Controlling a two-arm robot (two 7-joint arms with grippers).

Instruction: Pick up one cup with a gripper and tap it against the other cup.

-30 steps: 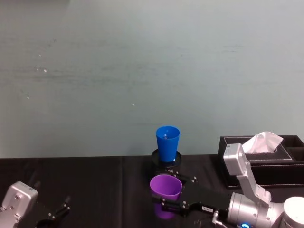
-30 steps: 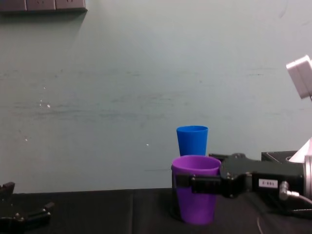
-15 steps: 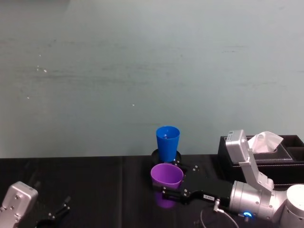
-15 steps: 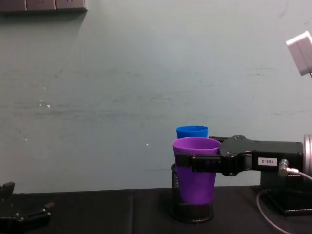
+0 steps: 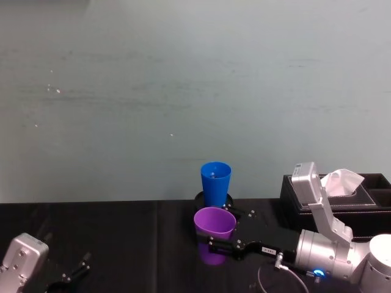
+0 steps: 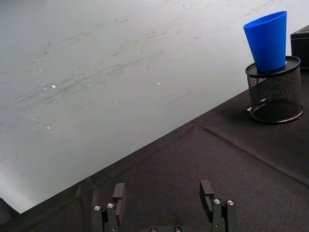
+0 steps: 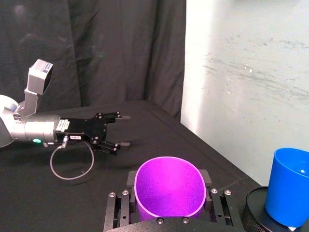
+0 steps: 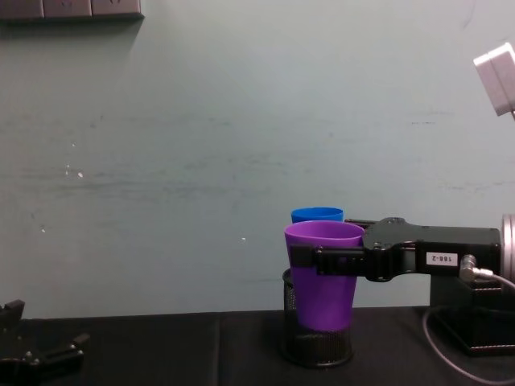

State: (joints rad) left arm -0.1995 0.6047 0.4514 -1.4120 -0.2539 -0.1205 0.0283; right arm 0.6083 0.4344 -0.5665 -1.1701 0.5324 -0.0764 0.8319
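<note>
Two cups, two grippers, one pen holder, one tissue box. Purple cup (image 8: 322,281) upright and lifted clear of the black tablecloth (image 5: 122,238), clamped just under the rim by the right gripper (image 8: 302,257), fingers closed on either side of it. Hanging in front of the black wire-mesh pen holder (image 6: 275,92) and just beside the blue cup (image 5: 215,183); parted from it by a gap about a cup wide in the right wrist view. Blue cup upright on top of the pen holder, at the back of the table by the wall. Left gripper (image 6: 164,203) low at the near left corner, fingers spread wide, holding nothing. Black tissue box (image 5: 372,217) at the far right, one white tissue poking out.
</note>
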